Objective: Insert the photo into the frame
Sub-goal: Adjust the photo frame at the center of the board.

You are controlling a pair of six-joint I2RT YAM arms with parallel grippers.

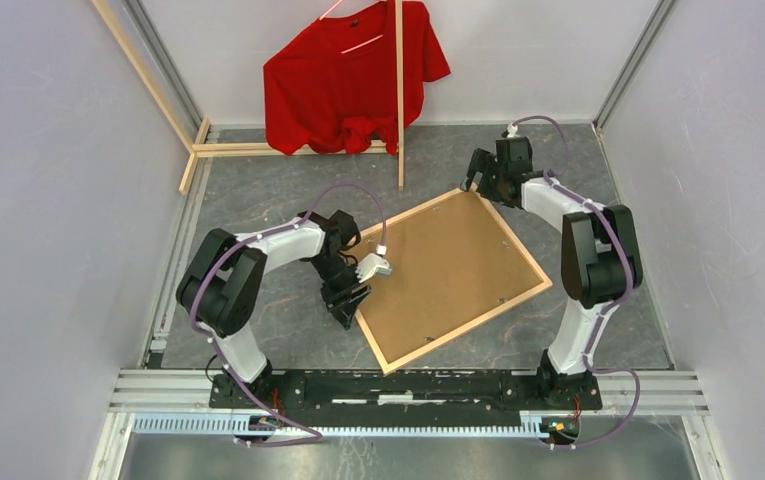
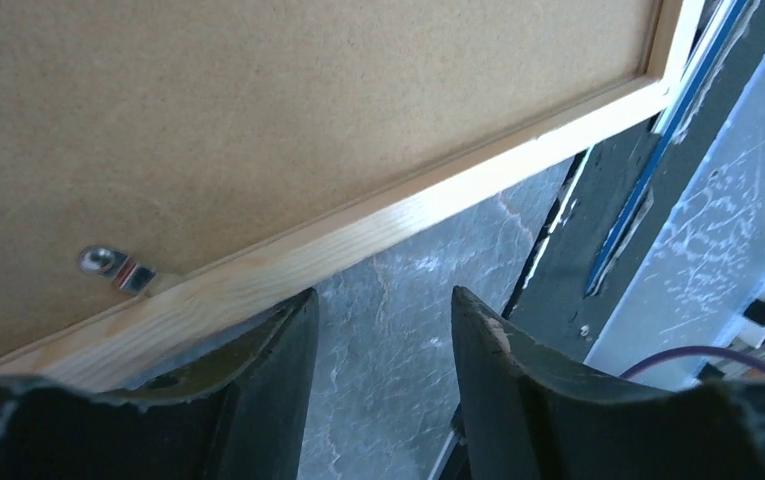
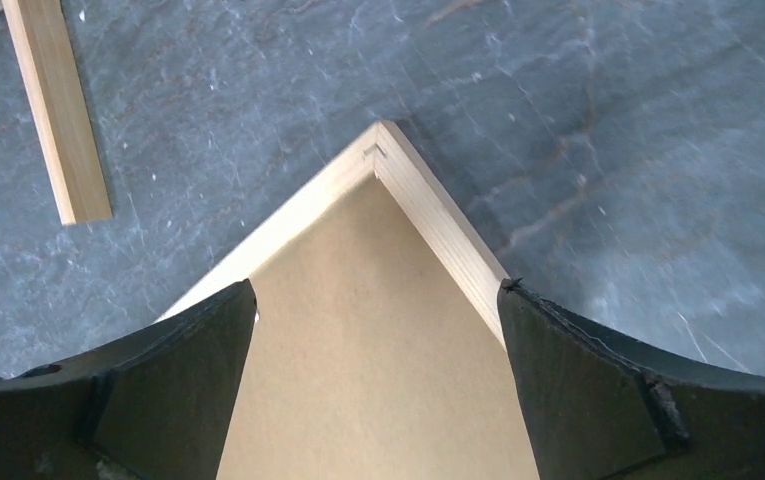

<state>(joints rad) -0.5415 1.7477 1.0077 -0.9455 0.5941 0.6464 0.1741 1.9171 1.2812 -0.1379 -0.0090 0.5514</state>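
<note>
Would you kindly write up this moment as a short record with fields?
frame: lying back up, set askew
backing board: seated inside the frame
photo: not visible
left gripper: open, at the frame's left edge
right gripper: open, over the far corner
red T-shirt: hanging at the back

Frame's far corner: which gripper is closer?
Right. The right gripper is open right at that corner of the frame; the left gripper is open at the opposite, near-left edge.

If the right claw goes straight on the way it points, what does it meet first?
Probably the backing board just inside the frame corner, though depth is unclear.
</note>
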